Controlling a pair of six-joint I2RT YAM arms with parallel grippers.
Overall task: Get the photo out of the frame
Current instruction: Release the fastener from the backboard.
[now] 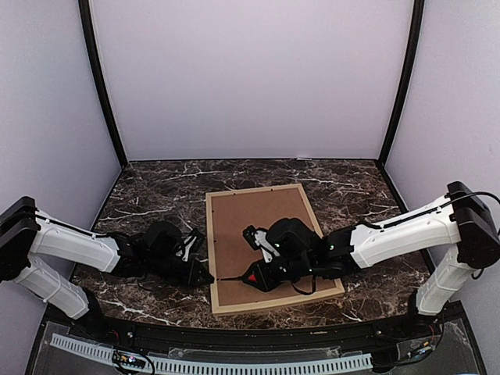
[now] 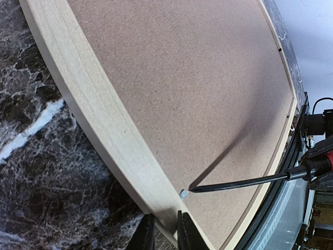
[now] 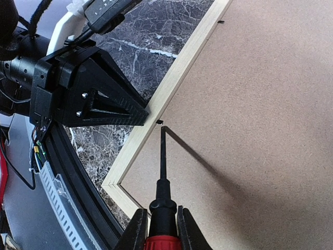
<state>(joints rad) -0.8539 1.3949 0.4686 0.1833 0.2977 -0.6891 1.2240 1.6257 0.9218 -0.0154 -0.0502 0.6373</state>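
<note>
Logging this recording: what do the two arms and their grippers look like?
The left arm and right arm have white shell links with black joint housings. The left gripper is black, with a triangular ribbed body and silver screw heads; the right gripper has black fingers too. A black braided cable runs by the left wrist. No legible markings.

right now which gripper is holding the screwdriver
The right gripper: it is shut on the red-handled screwdriver, whose tip is at the frame's left rail. The left gripper holds no tool.
</note>
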